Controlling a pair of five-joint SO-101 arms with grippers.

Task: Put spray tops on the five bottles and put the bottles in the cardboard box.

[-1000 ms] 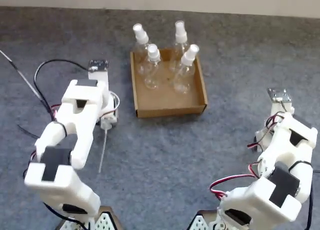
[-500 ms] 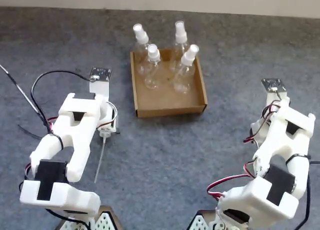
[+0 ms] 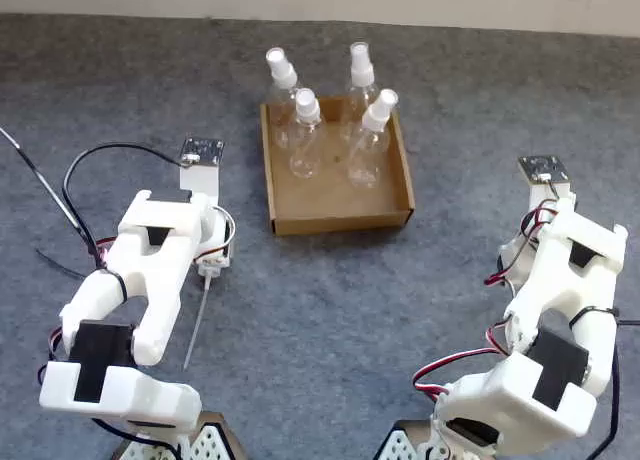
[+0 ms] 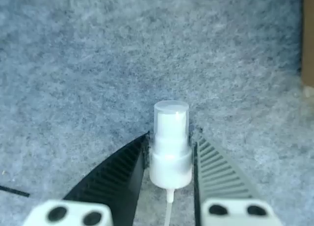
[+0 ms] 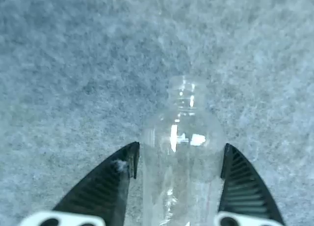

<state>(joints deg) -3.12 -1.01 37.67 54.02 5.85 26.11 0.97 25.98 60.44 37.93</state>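
Observation:
The cardboard box (image 3: 335, 220) sits at the far middle of the grey carpet, and several clear bottles (image 3: 300, 140) with white spray tops stand in it. My left gripper (image 4: 169, 137) is shut on a white spray top (image 4: 170, 142). From above, that spray top (image 3: 210, 265) hangs left of the box, and its thin dip tube (image 3: 195, 325) trails toward the near side. My right gripper (image 5: 180, 152) is part open around an uncapped clear bottle (image 5: 181, 157), its open neck pointing away from the wrist. The right arm (image 3: 560, 270) stands right of the box and covers that bottle from above.
Black cables (image 3: 90, 170) loop on the carpet left of the left arm. A brown corner of the box (image 4: 309, 39) shows beside the held spray top. Open carpet (image 3: 340, 320) lies between the two arms, in front of the box.
The left arm has drawn back toward the near side with the spray top. The right arm has stretched a little farther away from its base.

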